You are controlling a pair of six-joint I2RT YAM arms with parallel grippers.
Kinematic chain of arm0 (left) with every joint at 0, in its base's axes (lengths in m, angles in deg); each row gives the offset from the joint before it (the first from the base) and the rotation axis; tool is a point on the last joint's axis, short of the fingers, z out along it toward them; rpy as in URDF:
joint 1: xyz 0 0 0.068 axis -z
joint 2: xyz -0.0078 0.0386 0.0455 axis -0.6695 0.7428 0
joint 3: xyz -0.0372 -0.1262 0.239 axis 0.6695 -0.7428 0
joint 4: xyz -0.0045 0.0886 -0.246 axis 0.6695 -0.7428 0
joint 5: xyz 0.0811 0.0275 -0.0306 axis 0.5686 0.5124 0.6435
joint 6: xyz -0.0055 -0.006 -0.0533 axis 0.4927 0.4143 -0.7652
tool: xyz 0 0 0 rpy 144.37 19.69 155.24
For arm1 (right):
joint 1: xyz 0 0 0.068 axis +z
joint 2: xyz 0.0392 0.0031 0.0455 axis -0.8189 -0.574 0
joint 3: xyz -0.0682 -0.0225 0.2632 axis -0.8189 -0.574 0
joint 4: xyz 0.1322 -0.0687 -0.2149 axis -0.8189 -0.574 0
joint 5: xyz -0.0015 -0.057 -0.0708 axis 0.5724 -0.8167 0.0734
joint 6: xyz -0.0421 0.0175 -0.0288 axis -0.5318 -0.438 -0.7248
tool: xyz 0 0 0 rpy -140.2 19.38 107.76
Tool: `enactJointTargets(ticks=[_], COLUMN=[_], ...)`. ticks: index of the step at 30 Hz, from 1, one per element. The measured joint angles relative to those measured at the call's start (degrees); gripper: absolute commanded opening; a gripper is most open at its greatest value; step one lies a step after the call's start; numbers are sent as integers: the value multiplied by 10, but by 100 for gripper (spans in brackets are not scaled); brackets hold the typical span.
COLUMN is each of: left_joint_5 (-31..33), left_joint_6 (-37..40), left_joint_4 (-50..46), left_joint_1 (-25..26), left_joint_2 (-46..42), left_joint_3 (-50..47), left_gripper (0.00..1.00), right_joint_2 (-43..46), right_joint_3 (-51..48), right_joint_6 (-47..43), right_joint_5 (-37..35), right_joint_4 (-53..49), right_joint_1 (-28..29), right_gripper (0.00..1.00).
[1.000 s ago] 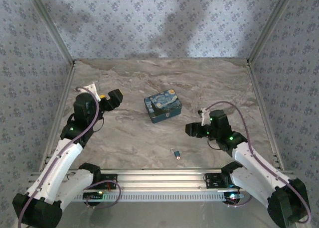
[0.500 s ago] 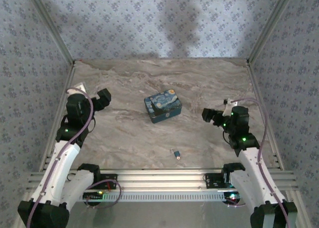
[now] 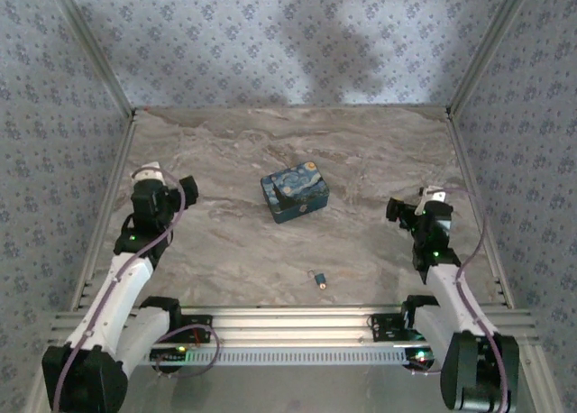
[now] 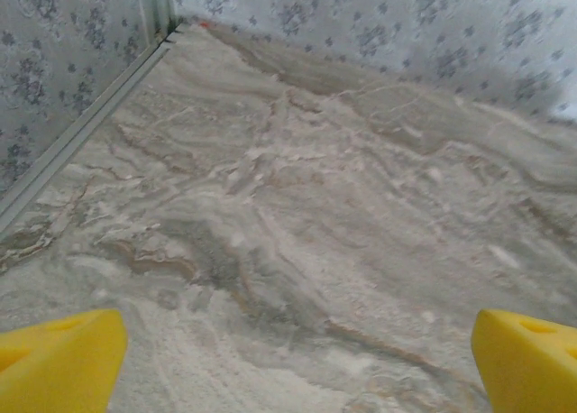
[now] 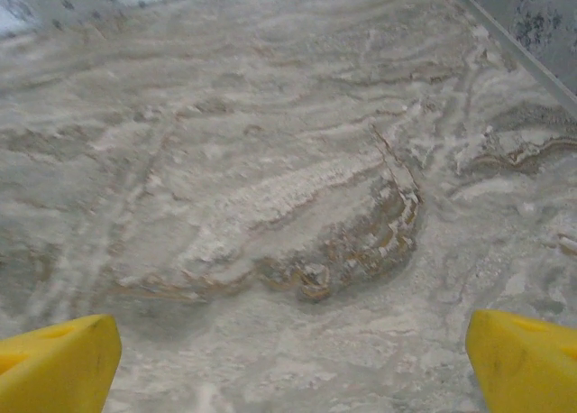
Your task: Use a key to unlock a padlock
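Padlock (image 3: pixel 317 278) unmoved, fingers (image 4: pixel 54 359) drawn outward — spread wide

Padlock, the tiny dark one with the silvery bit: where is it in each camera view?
Top external: the tiny dark metal padlock lies low centre, below the blue starry-print box.
Left wrist: veined grey marble tabletop ahead of the open yellow-tipped left pincer.
Right wrist: same marble ahead of the open right pincer.
Shared landmark: that marble tabletop.

Tiny dark padlock (image 3: pixel 317 279) on table
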Motion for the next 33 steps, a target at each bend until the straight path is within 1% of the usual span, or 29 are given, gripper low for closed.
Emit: enactJointTargets(ticks=[3,9,16,20,25,27,33], left_joint_5=[9,14,14,14,10,9,7], left_joint_6=[19,50,69,75,82,84,86], left_joint_4=[26,78,136,158,172,173,181], left_joint_1=[-8,-22,-28,-32,-32,-34,-41], left_joint_2=[24,89,120,127,128,128,141], left_joint_3=[-21,-31,-66,-72,-75,-75,-75], left_gripper=[98,98,98,98,98,98,98], right_joint_2=[-54,-160,-227,-268,-342,-363,-367], right_joint_3=[-17,-17,-17,-17,-16,-8,51], right_joint_6=[-13,-35,-58,-62,-64,-64,-71], right_joint_5=[3,18,33,40,52,56,40], right_joint_4=[78,234,335,377,422,415,376], right_joint_1=[-1,-1,-1,-2,-3,-5,6], right_gripper=[100,100,100,100,100,100,100])
